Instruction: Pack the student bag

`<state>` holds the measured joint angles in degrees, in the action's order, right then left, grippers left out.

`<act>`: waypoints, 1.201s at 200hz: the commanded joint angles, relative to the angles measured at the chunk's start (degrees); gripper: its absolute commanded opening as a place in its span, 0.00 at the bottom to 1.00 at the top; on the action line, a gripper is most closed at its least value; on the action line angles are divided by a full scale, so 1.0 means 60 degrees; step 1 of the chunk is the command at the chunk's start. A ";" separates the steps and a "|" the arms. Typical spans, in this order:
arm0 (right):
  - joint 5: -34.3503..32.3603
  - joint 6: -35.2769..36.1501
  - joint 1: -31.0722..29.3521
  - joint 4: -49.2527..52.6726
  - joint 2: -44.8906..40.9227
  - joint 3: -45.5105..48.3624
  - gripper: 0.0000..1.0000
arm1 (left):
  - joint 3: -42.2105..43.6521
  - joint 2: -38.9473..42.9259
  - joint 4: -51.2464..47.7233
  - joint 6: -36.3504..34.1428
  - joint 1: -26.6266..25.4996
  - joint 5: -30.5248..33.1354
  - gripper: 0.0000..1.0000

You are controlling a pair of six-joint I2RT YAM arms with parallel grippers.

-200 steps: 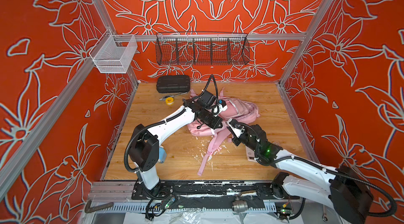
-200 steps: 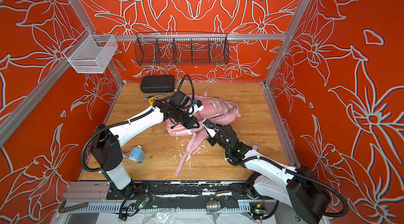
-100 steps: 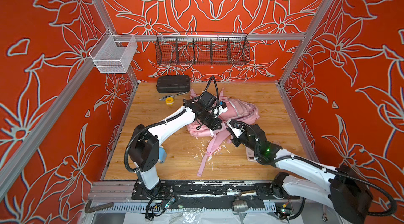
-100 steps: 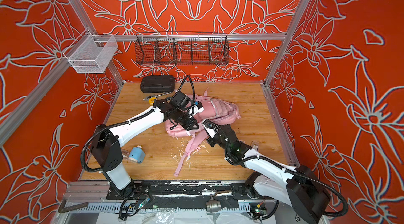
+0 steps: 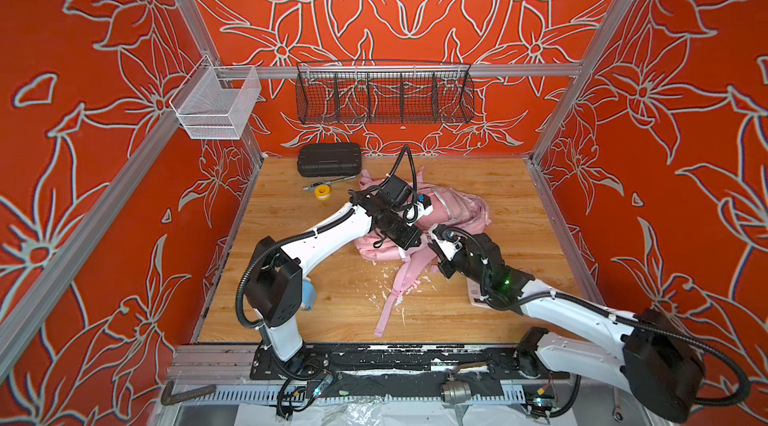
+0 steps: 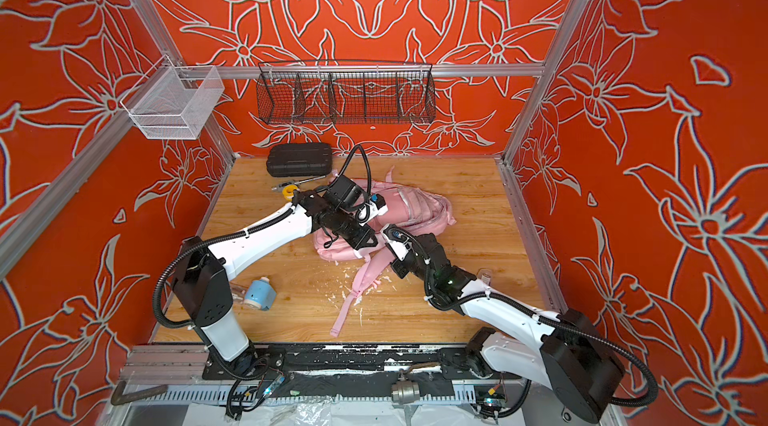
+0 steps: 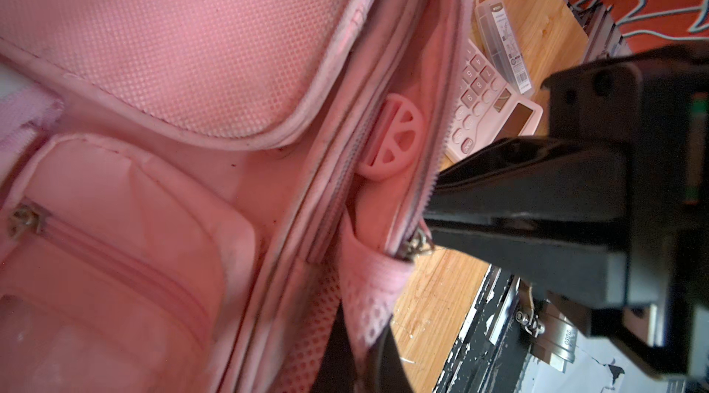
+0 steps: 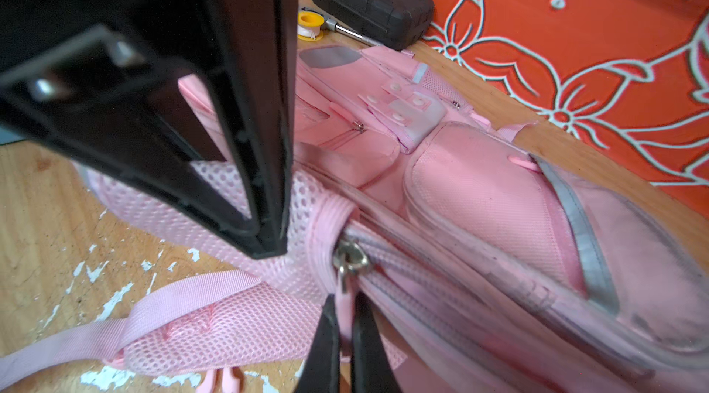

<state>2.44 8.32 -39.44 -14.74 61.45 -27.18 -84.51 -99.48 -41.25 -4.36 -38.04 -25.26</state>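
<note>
Student bag point(image 5: 453, 211): lying flat, table point(image 5: 291, 299) centre, shade toward 12 o'clock. Left gripper point(image 8: 268, 245): clamped on mesh side pocket. Right gripper point(image 8: 347, 333): pinching zipper pull point(image 8: 347, 262). Likely risk: pull slips from pinch, or teeth snag, dragging bag.

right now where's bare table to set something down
Bare: back right, between student bag and right wall; front, between blue object and loose strap. Crowded: by the black case, and where left gripper and right gripper meet on the bag.
</note>
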 commanded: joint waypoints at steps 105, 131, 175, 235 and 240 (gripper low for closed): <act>0.0851 -0.1288 0.3995 0.5973 -0.0869 -0.1957 0.00 | 0.2491 0.1530 0.1541 -0.2196 -0.0061 0.0863 0.00; 0.1191 -0.0979 0.3965 0.6351 -0.1408 -0.2047 0.00 | 0.2423 0.1071 0.2492 -0.2801 -0.0080 0.0741 0.00; 0.1642 -0.0979 0.3952 0.6980 -0.2284 -0.1857 0.00 | 0.1475 -0.0215 0.2880 -0.3666 -0.0020 0.1232 0.00; 0.2665 -0.1247 0.3689 0.6297 -0.1377 -0.2074 0.00 | 0.1383 -0.0257 0.2641 -0.1952 0.0394 0.1256 0.46; 0.2704 -0.1255 0.3688 0.6294 -0.1267 -0.2168 0.00 | 0.1371 -0.0143 0.2510 -0.1487 0.0407 0.1221 0.48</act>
<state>13.13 1.37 -16.47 26.17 51.59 -37.01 -75.11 -103.31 -27.86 -22.20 -35.81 -17.96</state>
